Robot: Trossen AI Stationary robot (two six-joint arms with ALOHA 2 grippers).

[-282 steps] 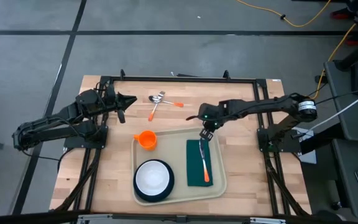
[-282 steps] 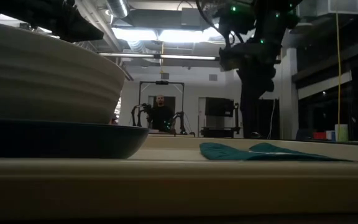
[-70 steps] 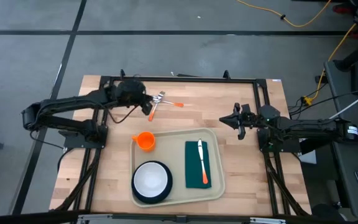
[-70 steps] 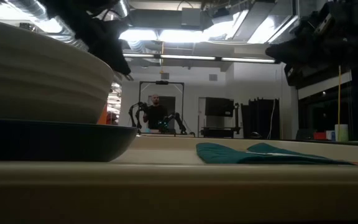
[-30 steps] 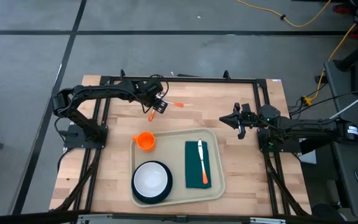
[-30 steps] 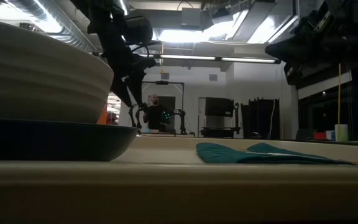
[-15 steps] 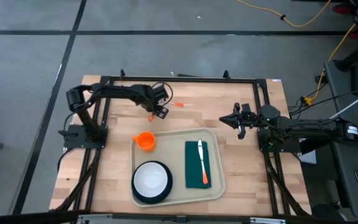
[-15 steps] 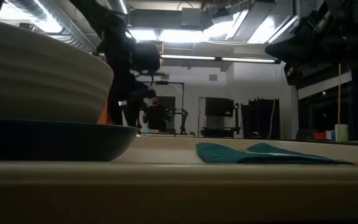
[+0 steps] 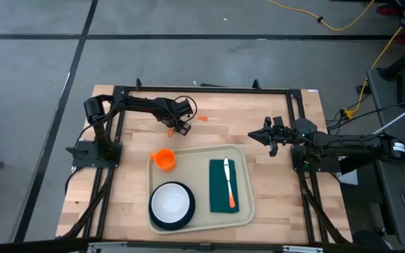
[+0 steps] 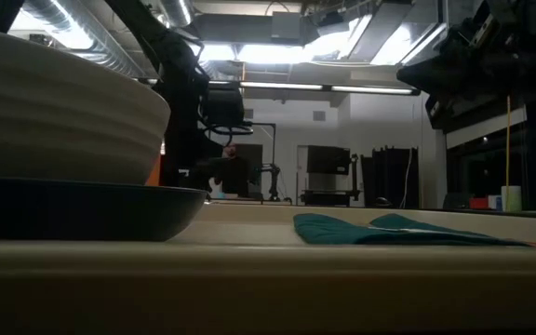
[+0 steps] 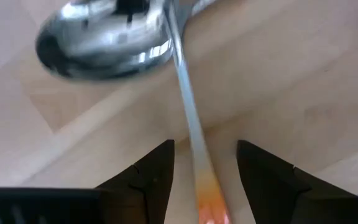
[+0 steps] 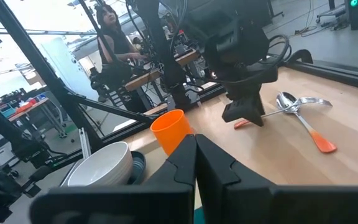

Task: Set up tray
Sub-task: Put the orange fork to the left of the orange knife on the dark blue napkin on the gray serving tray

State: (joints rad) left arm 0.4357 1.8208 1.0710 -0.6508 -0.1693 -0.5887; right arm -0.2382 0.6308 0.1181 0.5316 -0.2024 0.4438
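Tray (image 9: 248,169), spoon (image 11: 104,37) beyond

The high view looks straight down on the whole wooden table (image 9: 273,183) from well above, taking in both arms and the tray (image 9: 249,211). The low view sits at table height, pressed close to the white bowl (image 10: 59,112) and blue plate (image 10: 82,207), facing level across into the room behind. The left wrist view points down, very near a spoon (image 11: 104,38) on the wood. The right wrist view looks across the table from farther off, sharing that spoon (image 12: 288,101), plus the orange cup (image 12: 173,129) and bowl (image 12: 101,163) with the high view.
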